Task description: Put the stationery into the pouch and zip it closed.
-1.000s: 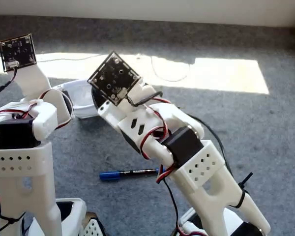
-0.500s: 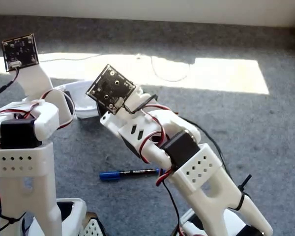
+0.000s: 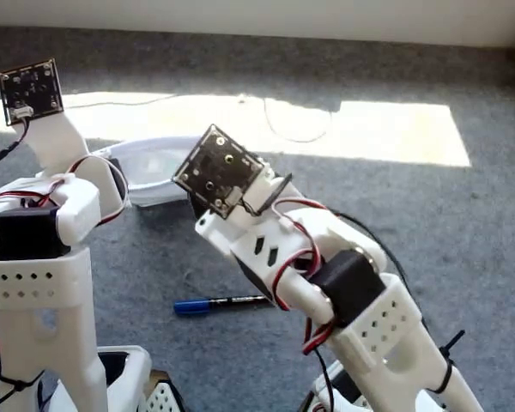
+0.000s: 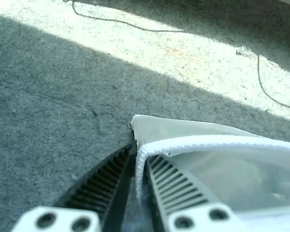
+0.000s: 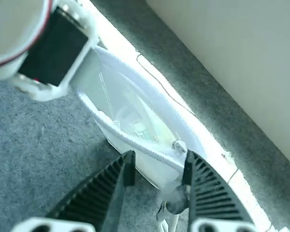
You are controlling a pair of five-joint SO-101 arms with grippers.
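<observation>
**Left fingers hold the pouch, right fingers stand open at the zip**

Our left fingers are clenched on the end of the pouch, nipping its white zip edge between the ribbed pads. We judge that this grip holds the pouch up above the carpet. Our right fingers are released and spread wide. They hang over the far end of the pouch, with the zip pull lying just between and beyond their tips. That looks to us like a line-up for taking the pull. In the high view the pouch is held up off the carpet, its mouth open, in the upper left of the frame, at the edge of the sunlit strip. The pen lies apart from it on the carpet, lower centre, under the right arm. Since the pen is outside the pouch, we think zipping now would come too soon.
</observation>
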